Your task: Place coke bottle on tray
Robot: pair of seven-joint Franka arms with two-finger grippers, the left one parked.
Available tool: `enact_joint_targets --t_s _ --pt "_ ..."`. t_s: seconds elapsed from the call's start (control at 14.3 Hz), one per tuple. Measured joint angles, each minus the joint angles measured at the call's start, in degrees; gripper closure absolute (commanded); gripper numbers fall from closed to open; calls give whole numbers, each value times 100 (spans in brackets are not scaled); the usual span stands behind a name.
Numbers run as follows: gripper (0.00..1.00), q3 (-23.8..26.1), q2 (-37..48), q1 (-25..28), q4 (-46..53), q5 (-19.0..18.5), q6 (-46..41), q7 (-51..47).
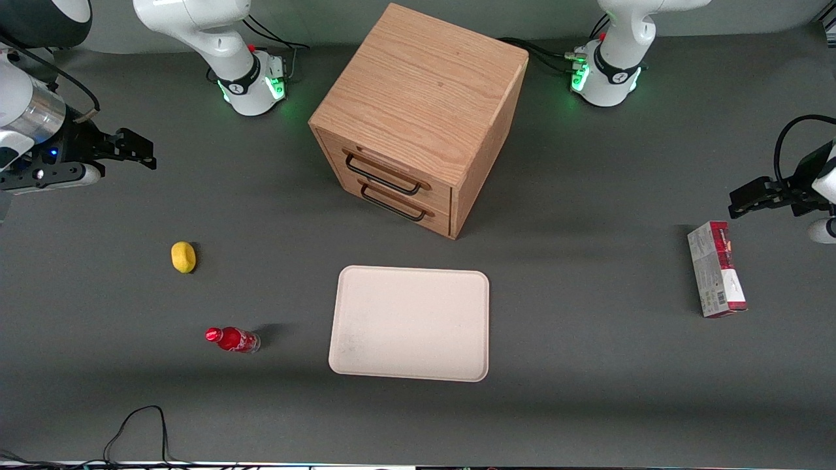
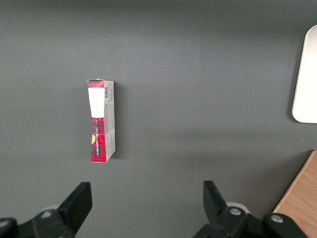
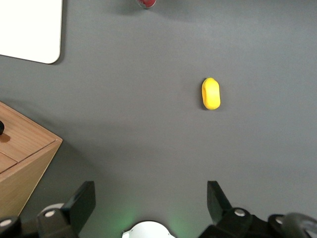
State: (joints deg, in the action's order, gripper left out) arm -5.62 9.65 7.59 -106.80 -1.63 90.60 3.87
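The coke bottle [image 1: 232,339] is small and red with a shiny cap. It lies on its side on the grey table, beside the tray and apart from it. Only its edge shows in the right wrist view [image 3: 146,3]. The cream tray [image 1: 410,322] lies flat in front of the wooden cabinet, with nothing on it; its corner shows in the right wrist view [image 3: 29,29]. My right gripper [image 1: 134,150] is open and empty, held high above the table at the working arm's end, farther from the front camera than the bottle. It also shows in the right wrist view [image 3: 151,203].
A yellow lemon-like lump [image 1: 183,256] lies between my gripper and the bottle; it also shows in the right wrist view [image 3: 211,93]. The wooden two-drawer cabinet [image 1: 418,117] stands mid-table, farther back than the tray. A red-and-grey carton [image 1: 716,269] lies toward the parked arm's end.
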Motion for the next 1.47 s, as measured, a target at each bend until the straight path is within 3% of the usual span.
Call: enact_joint_targets --t_s 1.05,1.26,1.47 --pt "0 0 -557 -124 855 0 -511 3" --pt "0 7 -1305 -123 1808 49 -506 2" --pt "0 68 -2724 -117 3352 298 -665 -153"
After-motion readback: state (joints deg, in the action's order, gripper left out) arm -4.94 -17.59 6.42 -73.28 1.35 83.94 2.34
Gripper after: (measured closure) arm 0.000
